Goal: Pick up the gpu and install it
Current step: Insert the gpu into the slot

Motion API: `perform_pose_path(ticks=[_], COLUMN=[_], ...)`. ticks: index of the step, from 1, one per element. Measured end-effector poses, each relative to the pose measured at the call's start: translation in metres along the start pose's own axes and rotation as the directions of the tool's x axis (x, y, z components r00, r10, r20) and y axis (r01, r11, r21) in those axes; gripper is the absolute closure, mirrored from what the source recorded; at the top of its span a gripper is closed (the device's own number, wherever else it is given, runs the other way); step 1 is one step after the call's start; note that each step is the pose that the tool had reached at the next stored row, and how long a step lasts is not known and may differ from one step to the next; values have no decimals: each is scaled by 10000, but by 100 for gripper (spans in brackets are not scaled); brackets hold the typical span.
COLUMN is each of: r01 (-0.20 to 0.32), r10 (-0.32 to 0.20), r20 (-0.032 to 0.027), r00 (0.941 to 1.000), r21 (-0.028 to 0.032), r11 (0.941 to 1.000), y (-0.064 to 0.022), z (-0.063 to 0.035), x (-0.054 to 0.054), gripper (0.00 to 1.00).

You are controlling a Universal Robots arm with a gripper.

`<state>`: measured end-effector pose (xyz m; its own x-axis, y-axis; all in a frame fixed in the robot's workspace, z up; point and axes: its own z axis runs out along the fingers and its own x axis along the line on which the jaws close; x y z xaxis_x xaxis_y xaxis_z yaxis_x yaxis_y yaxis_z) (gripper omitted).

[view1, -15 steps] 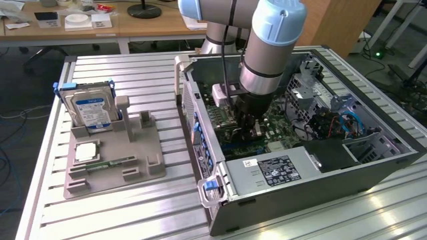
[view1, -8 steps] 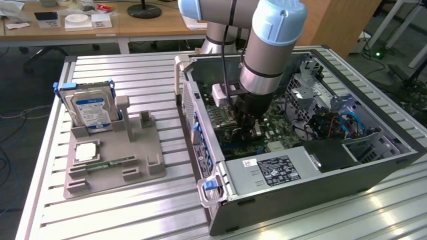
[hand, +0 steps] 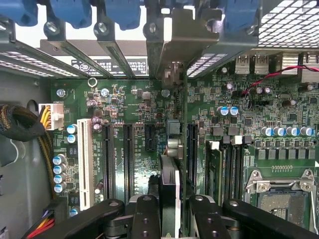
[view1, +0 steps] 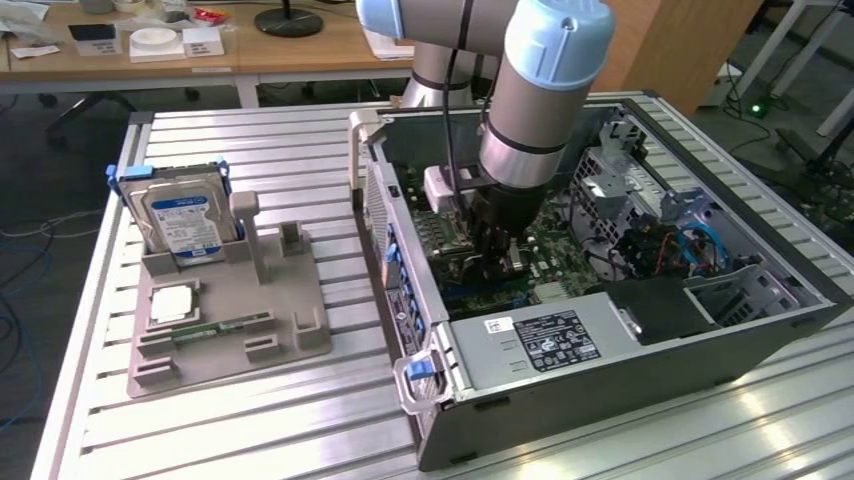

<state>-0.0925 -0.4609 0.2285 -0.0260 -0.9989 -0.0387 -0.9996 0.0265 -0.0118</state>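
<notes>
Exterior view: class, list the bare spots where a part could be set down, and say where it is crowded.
Free: the table slats in front of the grey tray and behind the hard drive. Crowded: the open case, where the jaws hold the gpu.

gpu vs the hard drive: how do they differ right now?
Place: the gpu sits in the tool's grip inside the computer case, over the motherboard; the hard drive stands in the grey holder outside the case.
Look: the gpu is a thin green card with a dark cooler; the hard drive is a thicker silver box with a blue label.
Shared: both stand on edge.
</notes>
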Motion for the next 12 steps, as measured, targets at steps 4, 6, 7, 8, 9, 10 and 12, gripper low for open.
perform_pose_path(ticks=[4,6,7,8,9,10,12], r01=[1,1,1,1,1,1,0], r10=[-1,-1,-1,-1,-1,-1,0], r20=[0,-1,0,0,0,0,0], r00=[10000,10000,10000,10000,10000,10000,10000], r21=[0,1,0,0,0,0,0], r11=[10000,10000,10000,10000,10000,10000,10000], y=[0,0,0,0,0,0,0], z=[0,0,0,0,0,0,0], x=[0,0,0,0,0,0,0], gripper=[73,73,73,73,73,73,73])
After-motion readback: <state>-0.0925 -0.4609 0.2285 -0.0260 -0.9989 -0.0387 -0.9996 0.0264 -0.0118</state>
